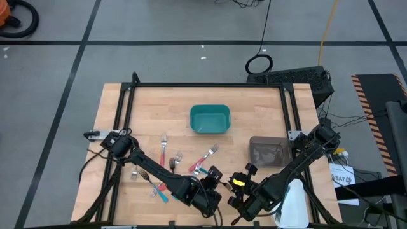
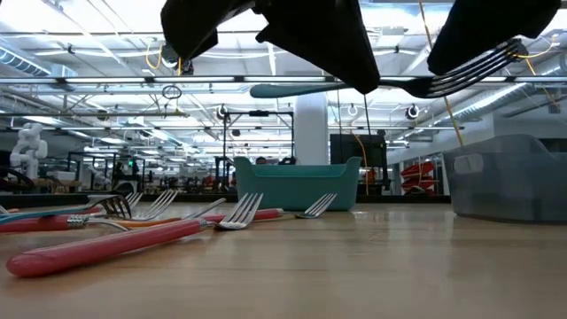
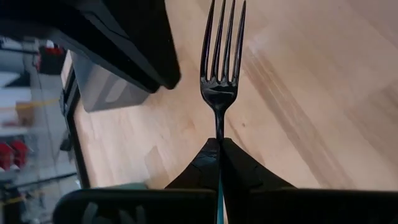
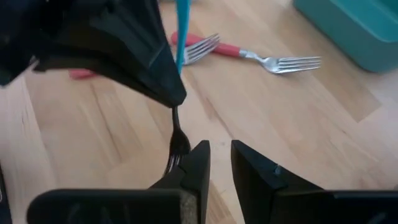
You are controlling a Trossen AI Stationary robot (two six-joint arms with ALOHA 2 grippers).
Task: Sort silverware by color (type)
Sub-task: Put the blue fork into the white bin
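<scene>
Teal-handled fork [image 3: 222, 74] sat pinched in the left gripper [image 3: 219, 146], tines at twelve o'clock from its fingertips, beside the slightly parted right gripper [image 4: 219, 155].

Even overhead light on my high view, soft shadows under both arms. Low view: ceiling strip lights [image 2: 106, 40] at 12 o'clock glare hard, arms go silhouette, near red fork [image 2: 106, 246] blurred. Left wrist view: held fork [image 3: 221, 68] dark, backlit. Right wrist view soft, motion-smeared.
</scene>
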